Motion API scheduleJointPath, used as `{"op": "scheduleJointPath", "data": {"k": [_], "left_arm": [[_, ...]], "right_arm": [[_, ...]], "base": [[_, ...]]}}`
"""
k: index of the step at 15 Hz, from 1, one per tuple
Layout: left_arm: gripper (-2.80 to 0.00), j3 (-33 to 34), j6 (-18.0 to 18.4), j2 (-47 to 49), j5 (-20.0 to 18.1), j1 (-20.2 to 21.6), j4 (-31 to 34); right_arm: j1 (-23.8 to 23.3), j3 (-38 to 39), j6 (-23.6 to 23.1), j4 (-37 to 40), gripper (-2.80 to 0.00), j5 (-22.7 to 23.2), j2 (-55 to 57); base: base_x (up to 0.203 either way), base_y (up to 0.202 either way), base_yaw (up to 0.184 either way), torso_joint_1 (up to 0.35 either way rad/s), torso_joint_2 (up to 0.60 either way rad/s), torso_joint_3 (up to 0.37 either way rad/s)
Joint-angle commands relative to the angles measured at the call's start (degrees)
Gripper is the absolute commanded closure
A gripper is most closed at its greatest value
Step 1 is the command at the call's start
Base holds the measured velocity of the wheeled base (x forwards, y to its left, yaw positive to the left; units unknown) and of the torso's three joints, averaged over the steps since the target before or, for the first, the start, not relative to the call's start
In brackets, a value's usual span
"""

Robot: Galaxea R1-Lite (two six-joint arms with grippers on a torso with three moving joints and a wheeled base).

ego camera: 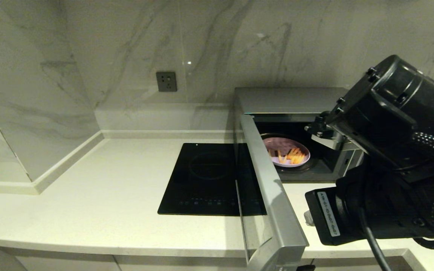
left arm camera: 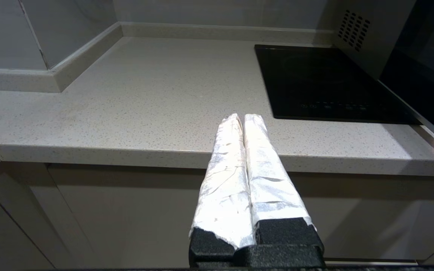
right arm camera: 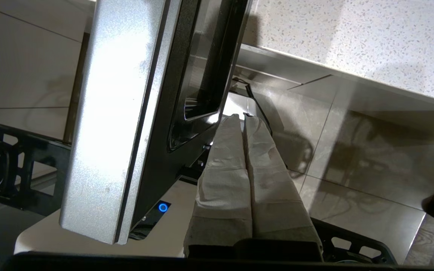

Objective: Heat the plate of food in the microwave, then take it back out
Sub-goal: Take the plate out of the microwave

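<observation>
A pale speckled stone countertop (ego camera: 100, 188) ran along the marble wall and turned a corner at its far left end. A flat black induction cooktop (ego camera: 209, 178) sat flush in it near the middle, its touch controls toward the front edge. Just to the cooktop's right, at the back, stood the microwave (ego camera: 288, 99), its door (ego camera: 268, 188) swung out over the counter past the front edge, and the plate of food (ego camera: 286, 152) lay on the turntable inside.
</observation>
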Motion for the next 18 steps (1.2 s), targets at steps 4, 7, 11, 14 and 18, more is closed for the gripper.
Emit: {"op": "scheduleJointPath", "data": {"k": [4, 7, 11, 14, 18], "left_arm": [[0.00, 0.0, -0.1, 0.0, 0.0, 0.0, 0.0], [0.00, 0.0, -0.1, 0.0, 0.0, 0.0, 0.0], [0.00, 0.0, -0.1, 0.0, 0.1, 0.0, 0.0], [0.00, 0.0, -0.1, 0.0, 0.0, 0.0, 0.0], [0.00, 0.0, -0.1, 0.0, 0.0, 0.0, 0.0]], "right_arm": [[-11.0, -0.2, 8.2, -0.8, 0.00, -3.9, 1.2], [-24.2, -1.8, 15.9, -1.3, 0.00, -4.6, 3.8], [-34.6, -2.7, 20.9, -9.8, -2.80, 5.3, 8.0], [-36.9, -3.5, 21.5, -11.9, -2.80, 9.2, 11.9], [-38.1, -8.8, 22.1, -13.5, -2.80, 10.0, 21.0]], "base": [[0.000, 0.000, 0.000, 0.000, 0.00, 0.000], [0.000, 0.000, 0.000, 0.000, 0.00, 0.000], [0.000, 0.000, 0.000, 0.000, 0.00, 0.000], [0.000, 0.000, 0.000, 0.000, 0.00, 0.000], [0.000, 0.000, 0.000, 0.000, 0.00, 0.000]]}}
